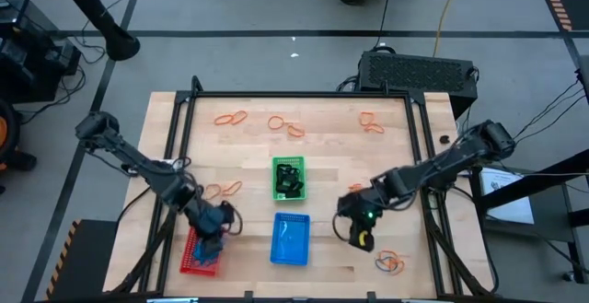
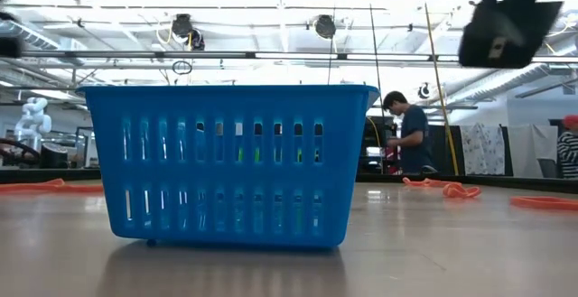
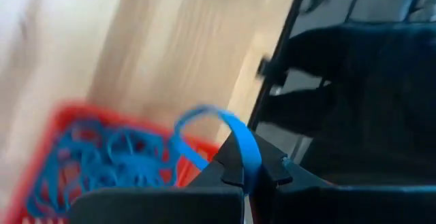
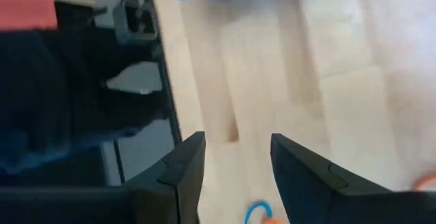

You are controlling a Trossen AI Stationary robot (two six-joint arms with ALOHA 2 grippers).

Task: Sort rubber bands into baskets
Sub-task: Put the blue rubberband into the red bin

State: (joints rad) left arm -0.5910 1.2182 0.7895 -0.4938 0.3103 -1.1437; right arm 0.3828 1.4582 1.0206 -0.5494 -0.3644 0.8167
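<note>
Jaws of the left gripper point(image 3: 253, 183) pinched a blue rubber band point(image 3: 235, 139) above the red basket point(image 1: 199, 255) holding other blue ones, apparently for dropping, while the right gripper point(image 4: 237, 166) hung spread and empty beside the blue basket point(image 1: 290, 239).

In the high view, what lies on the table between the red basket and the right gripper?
The blue basket stands between the red basket and the right gripper, with bare wood on either side, as the high view shows.
</note>
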